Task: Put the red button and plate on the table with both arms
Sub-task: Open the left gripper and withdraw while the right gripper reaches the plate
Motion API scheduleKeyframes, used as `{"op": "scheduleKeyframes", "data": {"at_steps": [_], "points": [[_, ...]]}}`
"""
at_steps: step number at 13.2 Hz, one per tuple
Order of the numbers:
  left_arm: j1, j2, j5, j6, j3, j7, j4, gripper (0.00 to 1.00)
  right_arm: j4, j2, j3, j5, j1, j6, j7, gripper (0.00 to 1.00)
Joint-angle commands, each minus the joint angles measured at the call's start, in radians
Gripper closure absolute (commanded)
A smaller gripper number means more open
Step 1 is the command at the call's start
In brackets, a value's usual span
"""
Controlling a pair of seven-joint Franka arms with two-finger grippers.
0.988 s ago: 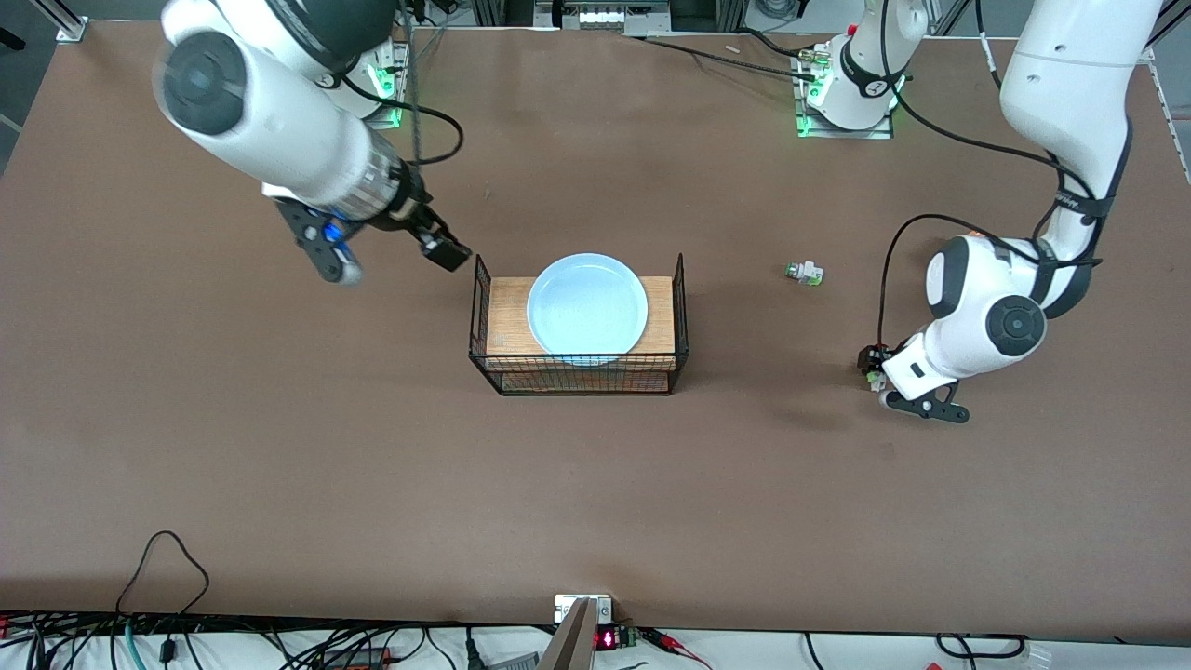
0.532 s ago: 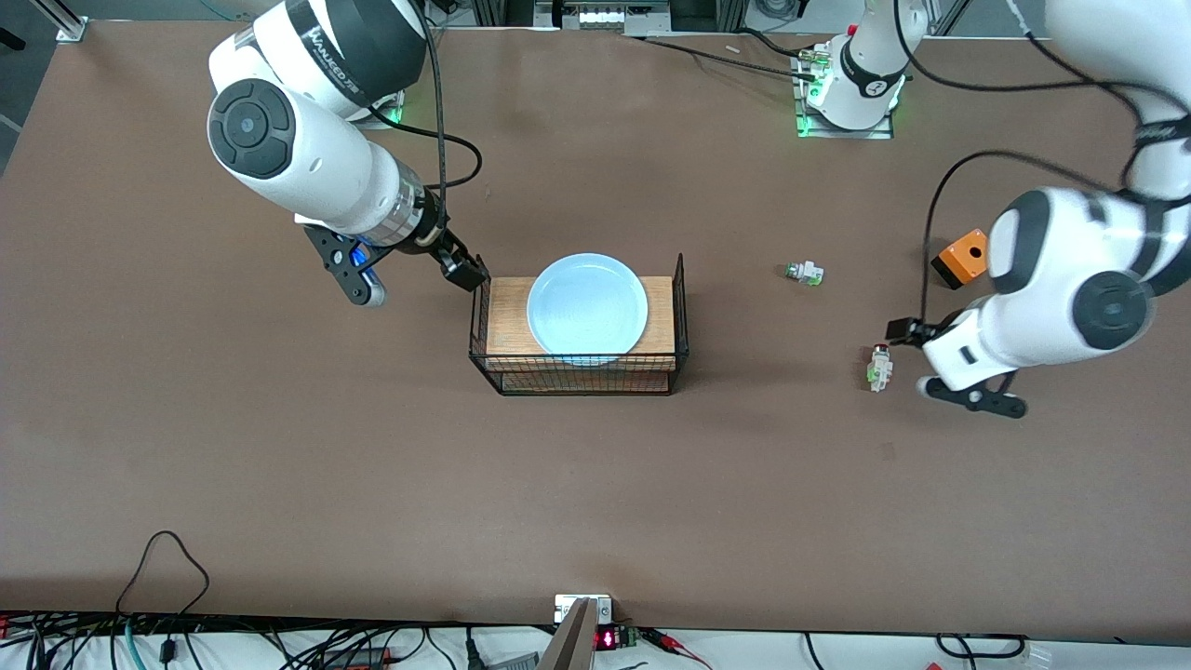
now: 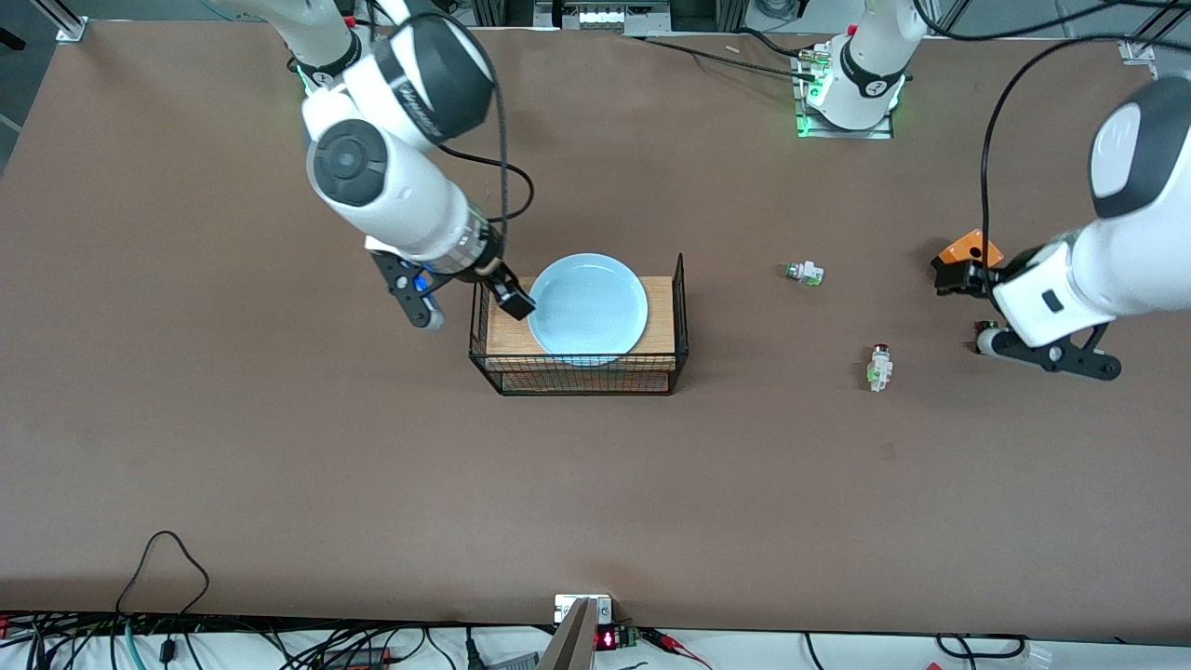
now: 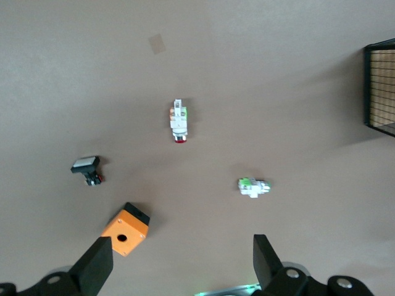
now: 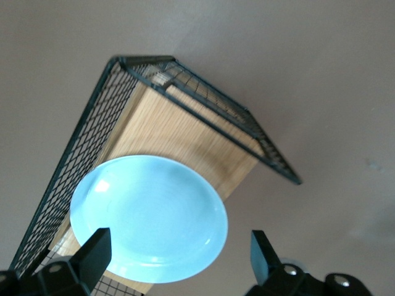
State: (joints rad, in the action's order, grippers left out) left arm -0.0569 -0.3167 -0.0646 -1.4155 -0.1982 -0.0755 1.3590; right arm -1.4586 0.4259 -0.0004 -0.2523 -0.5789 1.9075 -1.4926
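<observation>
The red button point(image 3: 878, 364) lies alone on the brown table point(image 3: 279, 465); it also shows in the left wrist view point(image 4: 179, 121). My left gripper point(image 3: 956, 278) is open and empty, up over the table beside an orange box, well apart from the button; its jaws frame bare table in the left wrist view point(image 4: 180, 246). The light blue plate point(image 3: 588, 307) rests on the wooden top of a black wire rack point(image 3: 577, 374). My right gripper point(image 3: 512, 298) is open and empty over the rack's end toward the right arm, at the plate's rim. The right wrist view shows the plate point(image 5: 148, 225) between the open jaws point(image 5: 179, 239).
A white switch with a green-silver end point(image 3: 805, 273) lies farther from the front camera than the red button. An orange box point(image 3: 972, 249) sits by my left gripper. The left wrist view shows a black-topped switch point(image 4: 86, 169) near the box point(image 4: 125, 229). The rack's wire walls point(image 5: 185, 123) flank the plate.
My left gripper let go of the red button, which now lies on the table, and drew away toward the left arm's end. My right gripper moved to the rack, over the plate's rim.
</observation>
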Motion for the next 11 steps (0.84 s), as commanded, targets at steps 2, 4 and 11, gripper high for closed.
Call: {"op": "scheduleKeyframes", "data": {"at_steps": [2,4,11], "points": [[0.006,0.027,-0.01,0.024,-0.033,0.071,0.0,0.0,0.017,0.025,-0.006,0.089,-0.048,0.016,-0.084,0.0],[0.002,0.028,-0.011,0.024,-0.032,0.066,0.0,0.0,0.015,0.042,-0.006,0.149,-0.073,0.015,-0.086,0.0],[0.116,0.264,0.014,-0.249,0.143,0.068,0.308,0.0,0.006,0.099,-0.004,0.151,-0.096,0.007,-0.087,0.0]]}}
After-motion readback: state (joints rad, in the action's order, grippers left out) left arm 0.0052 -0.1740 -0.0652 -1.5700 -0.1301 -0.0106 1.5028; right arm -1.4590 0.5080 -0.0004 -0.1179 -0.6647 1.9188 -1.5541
